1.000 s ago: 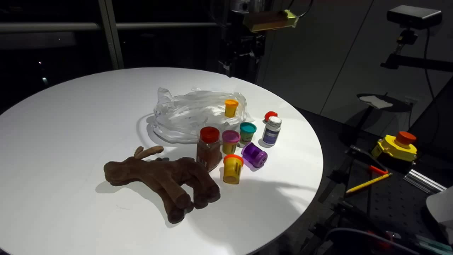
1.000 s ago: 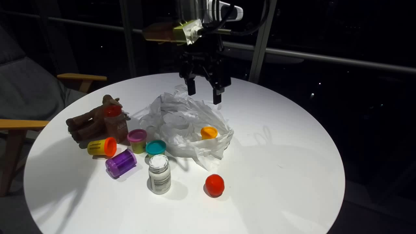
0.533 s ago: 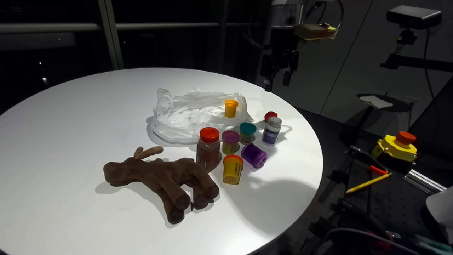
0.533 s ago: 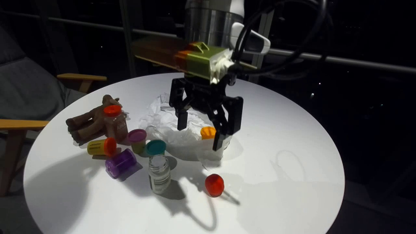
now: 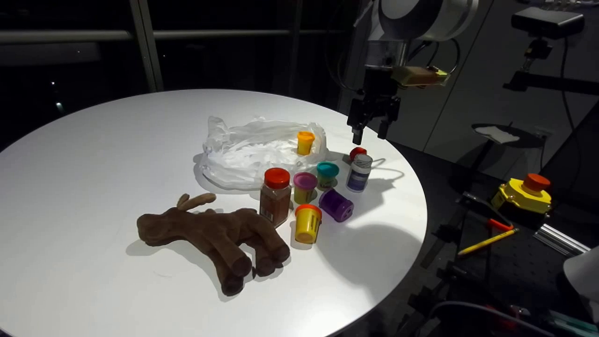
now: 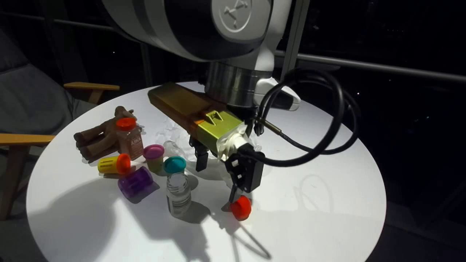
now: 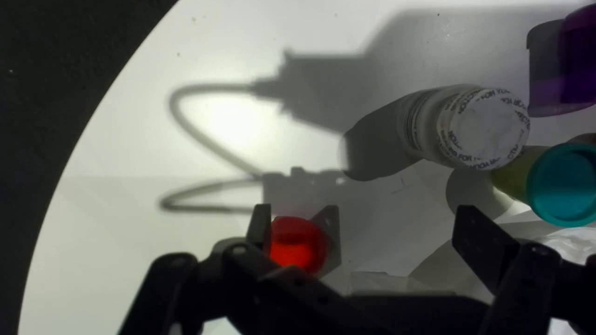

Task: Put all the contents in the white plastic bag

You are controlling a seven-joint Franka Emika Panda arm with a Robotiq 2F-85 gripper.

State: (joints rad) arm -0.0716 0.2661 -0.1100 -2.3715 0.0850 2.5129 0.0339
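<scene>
In an exterior view, a brown plush long-legged animal toy [image 5: 206,227] lies at lower left on a round white table [image 5: 84,187], and a wrinkly, translucent white plastic bag [image 5: 248,150] spreads across the upper middle. Mid-frame come a clear, red-lidded jar [image 5: 275,199], a purple-lidded tub [image 5: 304,187], an orange tub [image 5: 305,143] amid the bag's right-hand folds, an orange-lidded yellow tub [image 5: 307,225], a teal-lidded tub [image 5: 327,175] and a translucent purple cylinder [image 5: 335,205] on its side. Right of centre, a round red piece [image 5: 357,153] lies behind an upright white bottle [image 5: 359,175] and under the black gripper [image 5: 370,133], whose jaws stand wide apart.
</scene>
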